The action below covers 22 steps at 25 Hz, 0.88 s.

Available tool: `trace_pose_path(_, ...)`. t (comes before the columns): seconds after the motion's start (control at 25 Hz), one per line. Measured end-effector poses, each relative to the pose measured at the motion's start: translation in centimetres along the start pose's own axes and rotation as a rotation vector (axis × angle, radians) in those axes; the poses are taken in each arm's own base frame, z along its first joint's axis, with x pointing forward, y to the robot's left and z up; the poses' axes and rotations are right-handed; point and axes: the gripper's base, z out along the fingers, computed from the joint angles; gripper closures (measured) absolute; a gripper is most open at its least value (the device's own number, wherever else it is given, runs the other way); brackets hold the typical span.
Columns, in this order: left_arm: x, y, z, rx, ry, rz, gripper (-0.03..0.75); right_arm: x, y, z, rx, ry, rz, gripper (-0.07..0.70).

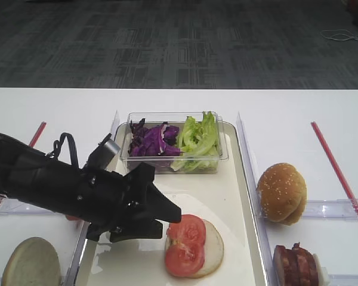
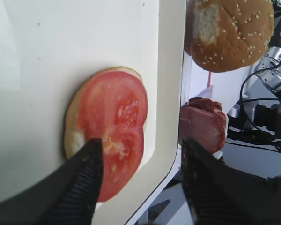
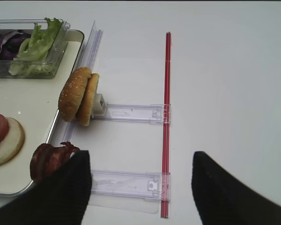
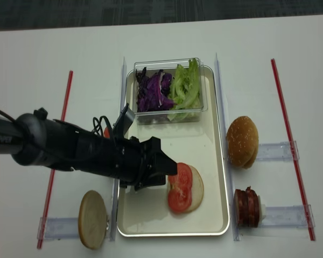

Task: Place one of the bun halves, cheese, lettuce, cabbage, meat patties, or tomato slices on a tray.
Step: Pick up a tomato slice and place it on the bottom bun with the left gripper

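Where fingers [image 2: 84, 187] cover, tomato slices [image 2: 116, 124] hidden

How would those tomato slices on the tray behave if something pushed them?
The tomato slices look glossy and wet, so they would probably slide off the flat bun half beneath. They are thin, so likely floppy and easily torn. Lying flat and overlapping, they should not roll.

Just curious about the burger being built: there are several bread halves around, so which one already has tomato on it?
The flat pale bun half lying on the tray, with two tomato slices on top. The others stand bare in racks beside the tray.
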Motion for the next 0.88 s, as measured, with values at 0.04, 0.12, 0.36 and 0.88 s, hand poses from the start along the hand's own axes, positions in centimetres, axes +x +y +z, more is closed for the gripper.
trace_pose_path(0.04,0.1,0.0,0.0,0.0,0.008,0.003,0.328,0.0,0.0,0.0,0.0,0.0,0.0,0.163)
trace_pose_path(0.12,0.2,0.0,0.0,-0.004,0.019,-0.005,0.329,0.0,0.0,0.0,0.0,0.0,0.0,0.163)
trace_pose_path(0.36,-0.1,-0.1,-0.1,-0.036,0.064,0.006,0.331,0.0,0.0,0.0,0.0,0.0,0.0,0.163)
trace_pose_path(0.88,-3.1,-3.7,-1.3,-0.102,0.091,0.1,0.335,0.0,0.0,0.0,0.0,0.0,0.0,0.163)
